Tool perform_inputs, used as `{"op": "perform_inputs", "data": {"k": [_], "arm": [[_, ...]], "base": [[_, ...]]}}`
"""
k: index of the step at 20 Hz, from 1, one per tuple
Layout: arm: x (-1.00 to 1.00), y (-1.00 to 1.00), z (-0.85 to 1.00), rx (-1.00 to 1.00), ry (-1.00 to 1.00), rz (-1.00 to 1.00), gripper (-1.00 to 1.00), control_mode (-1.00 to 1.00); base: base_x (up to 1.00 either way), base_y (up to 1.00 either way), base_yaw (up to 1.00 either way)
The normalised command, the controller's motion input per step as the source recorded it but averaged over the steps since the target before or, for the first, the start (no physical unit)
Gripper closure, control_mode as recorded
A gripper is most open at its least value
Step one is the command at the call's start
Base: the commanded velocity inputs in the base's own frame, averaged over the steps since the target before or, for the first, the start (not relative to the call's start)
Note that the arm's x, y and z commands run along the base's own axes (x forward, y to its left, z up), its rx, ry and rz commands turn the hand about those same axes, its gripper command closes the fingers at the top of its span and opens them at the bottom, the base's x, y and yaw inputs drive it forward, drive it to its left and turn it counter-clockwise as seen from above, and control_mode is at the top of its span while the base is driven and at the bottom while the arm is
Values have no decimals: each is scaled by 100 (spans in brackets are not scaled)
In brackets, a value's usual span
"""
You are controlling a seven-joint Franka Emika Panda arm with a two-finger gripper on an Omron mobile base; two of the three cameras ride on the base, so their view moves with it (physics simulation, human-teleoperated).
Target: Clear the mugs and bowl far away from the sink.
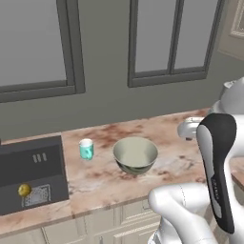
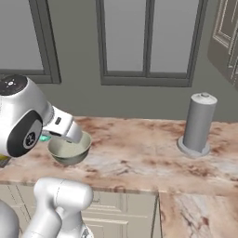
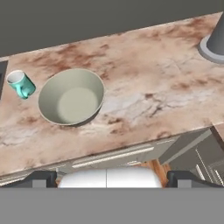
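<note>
While the jaws gape empty, the bowl [image 3: 71,97] and teal mug [image 3: 19,83] stand upright.

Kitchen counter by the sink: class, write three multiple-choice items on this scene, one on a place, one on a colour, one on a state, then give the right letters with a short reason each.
1. Where does the yellow mug sit?
A. inside the sink
B. inside the bowl
C. beside the grey canister

2. What colour is the mug that stands on the counter beside the bowl?
A. red
B. teal, white inside
C. black

3. How does the bowl stand?
A. upside down
B. upright and empty
C. upright with a mug inside

Answers:
1 A: the left base view shows it down in the dark basin, by the ribbed insert.
2 B: the left base view and the hand view both show a teal body and a white inside.
3 B: the hand view looks into its bare pale inside.
</note>
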Motion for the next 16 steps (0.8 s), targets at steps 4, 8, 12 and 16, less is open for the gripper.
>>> {"op": "perform_inputs", "data": {"k": [4,8,12,16], "arm": [[15,-2,-7,1,4,9,-100,-100],[56,-13,-28,3,14,30,-100,-100],[43,-2,-38,1,21,22,-100,-100],[31,0,-48,-1,15,2,-100,-100]], "base": [[51,-3,18],[0,0,0],[0,0,0],[0,0,0]]}}
